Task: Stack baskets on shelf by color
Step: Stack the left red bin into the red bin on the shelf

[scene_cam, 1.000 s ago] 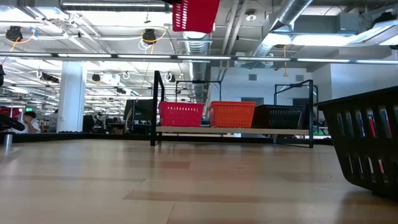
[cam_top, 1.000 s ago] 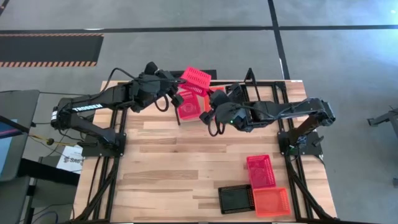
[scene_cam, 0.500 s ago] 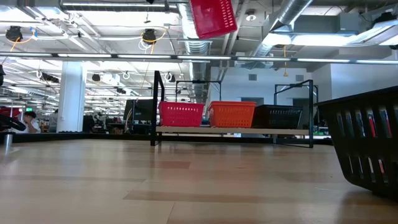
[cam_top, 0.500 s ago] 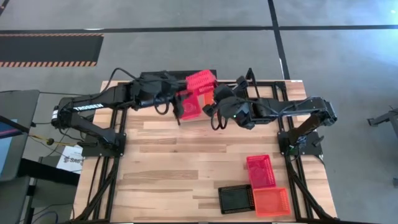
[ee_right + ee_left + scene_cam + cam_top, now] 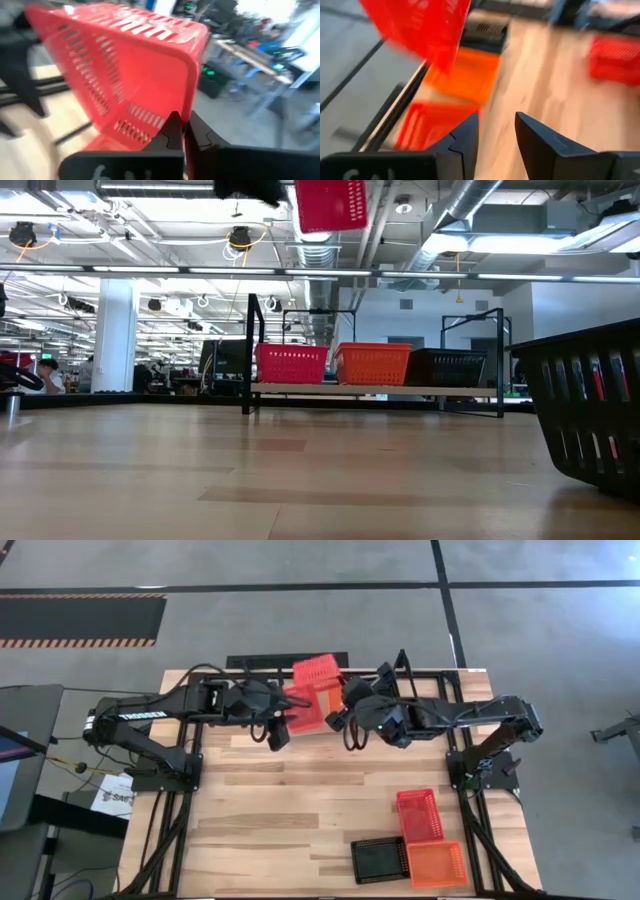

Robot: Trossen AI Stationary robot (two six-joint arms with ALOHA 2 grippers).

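A pinkish-red mesh basket (image 5: 317, 672) hangs high over the shelf's left end, tilted, in my right gripper (image 5: 344, 700); the low view shows this basket (image 5: 331, 202) at the top. My left gripper (image 5: 279, 726) stands just left of it, open and empty, and its wrist view shows the gap between the fingers of this left gripper (image 5: 496, 125). The shelf (image 5: 375, 389) stands at the table's far edge, with a red basket (image 5: 291, 364), an orange basket (image 5: 373, 363) and a black basket (image 5: 447, 367) resting side by side on its board. My right gripper (image 5: 184, 127) pinches one end wall of the red basket at its rim (image 5: 192, 102) between the two fingers, which lie across the rim. It comes from the table's right side. The basket is lifted clear and tilted, its open side turned toward the wrist camera.
Near the table's near right corner lie a red basket (image 5: 418, 812), a black basket (image 5: 379, 860) and an orange basket (image 5: 437, 863). The black basket (image 5: 590, 410) fills the low view's right edge. Bare wooden tabletop (image 5: 270, 810) spreads between these and the shelf.
The left gripper carried the red basket high over the shelf, the right gripper came up to it from the right and took hold. The left gripper has since come off it and drawn back toward the table's near side. The basket has turned and stays aloft.
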